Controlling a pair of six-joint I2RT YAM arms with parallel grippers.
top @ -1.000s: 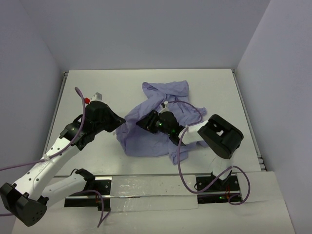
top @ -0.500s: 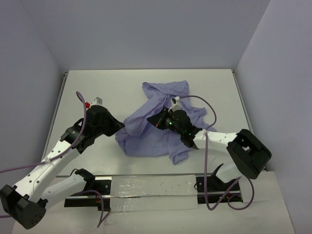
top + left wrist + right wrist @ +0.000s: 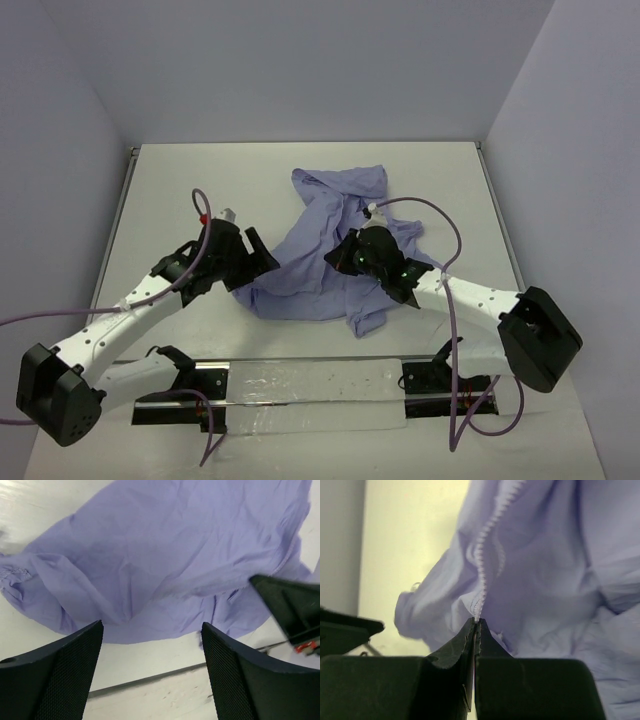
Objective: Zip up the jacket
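Over the last second the left gripper (image 3: 258, 252) has sprung wide, empty, just left of the jacket (image 3: 320, 235) crumpled mid-desk (image 3: 200, 180), while the right gripper (image 3: 475, 622) pinches the zipper (image 3: 481, 560) end, teeth running straight away from it.

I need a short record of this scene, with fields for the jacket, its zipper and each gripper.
jacket: lavender, crumpled in a heap on the table, not spread flat
zipper: one row of teeth runs up from the right gripper's tips
left gripper: open, empty, beside the heap's edge on the left arm's side
right gripper: shut, pinching the zipper edge
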